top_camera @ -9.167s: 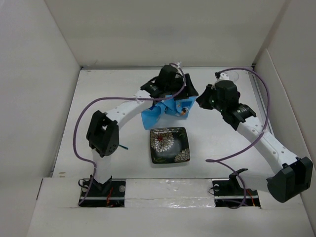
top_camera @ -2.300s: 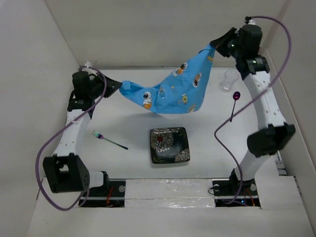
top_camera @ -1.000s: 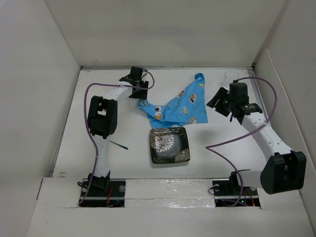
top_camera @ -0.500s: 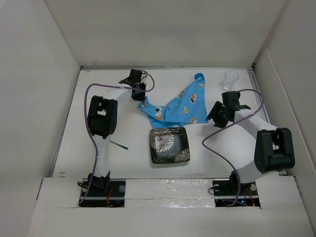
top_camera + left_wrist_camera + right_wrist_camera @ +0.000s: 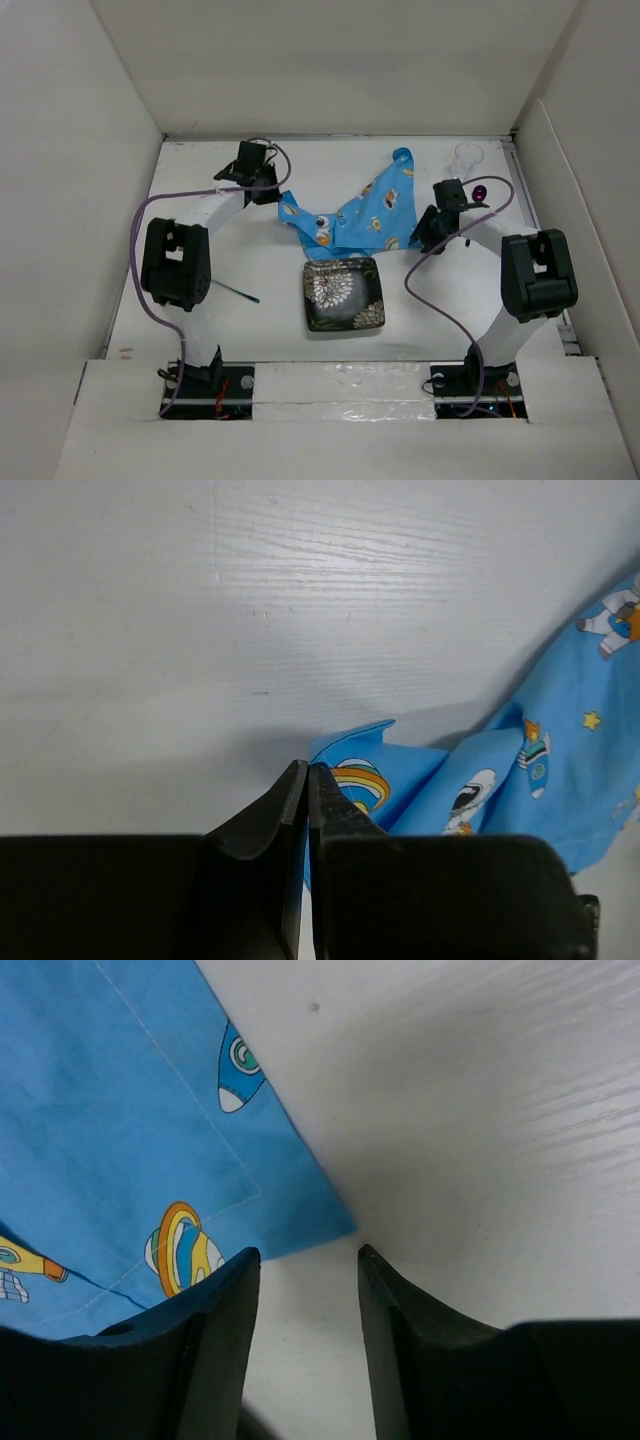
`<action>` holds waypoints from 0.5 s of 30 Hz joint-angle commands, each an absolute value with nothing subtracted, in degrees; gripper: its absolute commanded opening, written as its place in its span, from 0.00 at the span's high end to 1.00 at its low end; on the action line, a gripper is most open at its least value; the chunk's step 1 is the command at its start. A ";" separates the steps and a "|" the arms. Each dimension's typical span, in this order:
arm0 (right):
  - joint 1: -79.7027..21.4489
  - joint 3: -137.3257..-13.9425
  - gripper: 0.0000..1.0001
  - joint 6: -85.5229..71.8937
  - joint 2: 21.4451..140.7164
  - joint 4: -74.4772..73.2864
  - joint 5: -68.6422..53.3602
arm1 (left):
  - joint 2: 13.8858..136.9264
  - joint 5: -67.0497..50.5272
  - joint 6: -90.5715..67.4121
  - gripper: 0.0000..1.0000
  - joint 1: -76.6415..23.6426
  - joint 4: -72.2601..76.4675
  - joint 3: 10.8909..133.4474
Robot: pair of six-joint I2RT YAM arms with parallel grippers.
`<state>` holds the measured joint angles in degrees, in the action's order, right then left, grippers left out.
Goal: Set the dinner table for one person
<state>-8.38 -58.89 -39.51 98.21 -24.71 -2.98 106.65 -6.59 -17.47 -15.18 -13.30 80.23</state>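
Going left to right: a thin utensil handle [image 5: 238, 293] pokes out from behind my left arm near the left edge of the counter [image 5: 260, 250], well apart from everything else. My left tool [image 5: 305, 770] is squeezed fully shut right at the left corner of the blue cartoon cloth [image 5: 355, 215]. The fabric runs up to the tips, but honestly I can't tell if any is actually caught. The cloth sits rumpled in the far-middle of the counter, with its long axis running left-to-right between my two tools. The dark flowered plate [image 5: 345, 293] is just beside its near edge, so I reckon spreading the cloth means working around that. My right tool [image 5: 305, 1253] is partly open and holding nothing, with its jaws straddling the cloth's near-right corner. Toward the far right corner there's a purple spoon [image 5: 480, 192] and a clear glass [image 5: 467, 155], close enough to snag, I'd guess.
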 commanded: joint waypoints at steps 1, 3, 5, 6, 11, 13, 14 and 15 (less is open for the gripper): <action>-9.75 -60.12 0.54 -42.80 98.26 -24.26 -0.35 | 101.17 -6.15 -24.16 1.00 -15.29 -9.94 75.95; -9.76 -60.55 0.58 -43.94 98.44 -24.61 2.01 | 98.72 -6.24 -25.57 1.00 -15.29 -8.97 73.67; -10.28 -62.31 0.66 -44.82 99.84 -26.19 2.90 | 96.95 -6.24 -26.19 1.00 -15.29 -8.00 72.43; -10.28 -63.01 0.68 -45.00 100.45 -26.63 3.25 | 95.55 -6.76 -26.37 1.00 -15.29 -7.56 71.29; -10.81 -66.79 0.73 -47.90 103.53 -29.53 5.09 | 92.20 -7.03 -26.81 1.00 -15.29 -6.68 69.61; -11.34 -68.11 0.55 -48.86 104.41 -31.36 6.06 | 90.80 -6.07 -26.46 1.00 -15.29 -6.68 69.17; -11.34 -68.72 0.52 -49.13 105.46 -31.81 6.24 | 90.27 -5.63 -26.28 1.00 -15.29 -7.03 69.08; -11.34 -69.86 0.50 -49.48 105.99 -32.25 6.15 | 89.48 -4.75 -26.11 1.00 -15.29 -7.47 69.00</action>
<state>-10.68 -66.87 -47.29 104.09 -28.86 3.36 94.04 -6.48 -25.80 -15.31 -9.17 69.69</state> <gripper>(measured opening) 0.489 0.006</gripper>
